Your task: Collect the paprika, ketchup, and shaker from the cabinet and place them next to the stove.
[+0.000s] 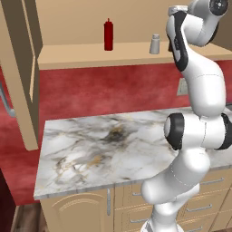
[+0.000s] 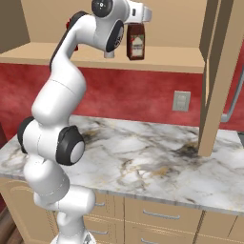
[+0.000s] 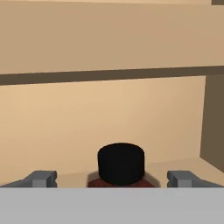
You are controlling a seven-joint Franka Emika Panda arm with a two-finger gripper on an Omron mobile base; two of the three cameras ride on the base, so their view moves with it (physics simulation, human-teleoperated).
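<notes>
On the shelf [image 2: 171, 61] of the open cabinet stands the paprika [image 2: 136, 42], a dark reddish-brown jar with a black cap. In the hand view its cap [image 3: 120, 162] rises between the two fingertips [image 3: 42, 178] of my gripper [image 3: 113, 179], which is open and straddles the jar without touching it. The hand [image 2: 138, 14] sits just above and in front of the jar. Further left on the same shelf [image 1: 86, 55] are the slim red ketchup [image 1: 108, 35] and the small pale shaker [image 1: 155, 44], both upright. The stove is almost out of view.
A marble counter [image 1: 108, 145] runs below the shelf, over drawers [image 2: 162, 215]. The cabinet doors [image 1: 20, 77] [image 2: 215, 76] hang open at both sides, reaching down near the counter. A wall outlet [image 2: 181, 100] is set in the red backsplash.
</notes>
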